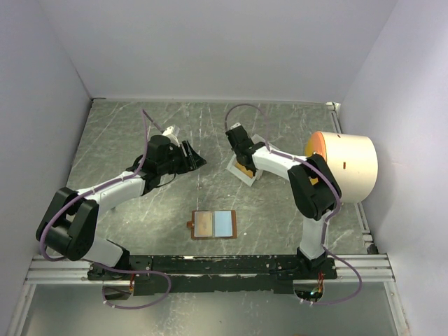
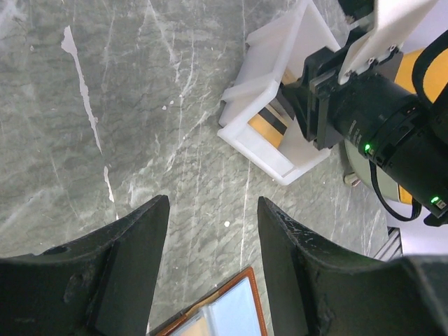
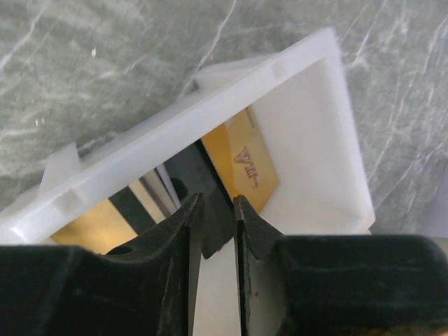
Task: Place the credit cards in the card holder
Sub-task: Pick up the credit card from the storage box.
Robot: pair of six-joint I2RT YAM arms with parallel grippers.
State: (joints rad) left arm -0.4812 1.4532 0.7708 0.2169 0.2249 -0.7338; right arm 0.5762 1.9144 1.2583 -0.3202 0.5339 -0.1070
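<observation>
The left arm (image 1: 115, 187) and right arm (image 1: 280, 162) share white links, black joints, looping purple cables (image 1: 42, 236) and matte black fingers (image 2: 133, 273).

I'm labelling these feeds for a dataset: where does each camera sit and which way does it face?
Top external: overhead behind the bases, facing down at the table; both arms show.
Left wrist: faces down past the open left gripper toward the white tray.
Right wrist: looks past the right gripper into that tray, at a credit card.
All three share the tray.
</observation>
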